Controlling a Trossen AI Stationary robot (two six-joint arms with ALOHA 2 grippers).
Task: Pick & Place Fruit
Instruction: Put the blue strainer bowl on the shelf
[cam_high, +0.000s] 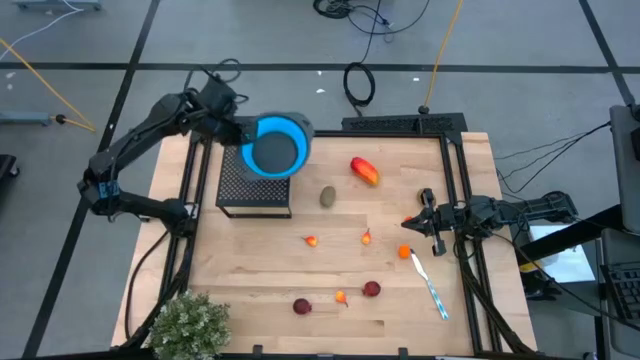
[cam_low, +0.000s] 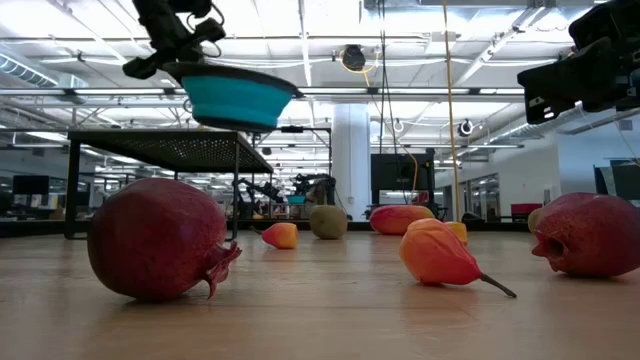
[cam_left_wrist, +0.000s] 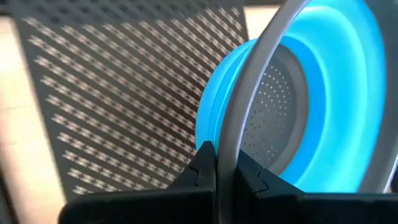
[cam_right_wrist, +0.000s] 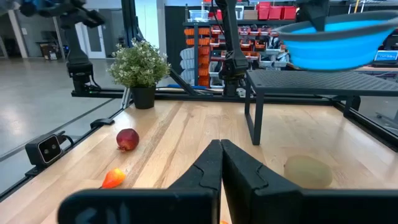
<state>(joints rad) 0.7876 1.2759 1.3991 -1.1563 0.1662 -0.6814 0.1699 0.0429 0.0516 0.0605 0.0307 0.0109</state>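
High view shows the left gripper (cam_high: 243, 133) clamped on the rim of the blue bowl (cam_high: 276, 147), so I think it should lower the bowl level onto the table (cam_high: 330, 270) beside the fruit (cam_high: 365, 171), while the right gripper (cam_high: 412, 223) waits shut and empty.

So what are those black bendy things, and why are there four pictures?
They are two robot arms at a wooden table. One picture looks down from above, one looks across from table height, and each of the other two comes from a camera on one arm's wrist.

The left gripper is shut on the rim of a blue bowl, holding it up over a black mesh stand. The right gripper is shut and empty, well above the table.

On the table lie toy fruit: a red-orange one, an olive one, two dark red balls and small orange bits. There is also a white and blue utensil and a green plant.
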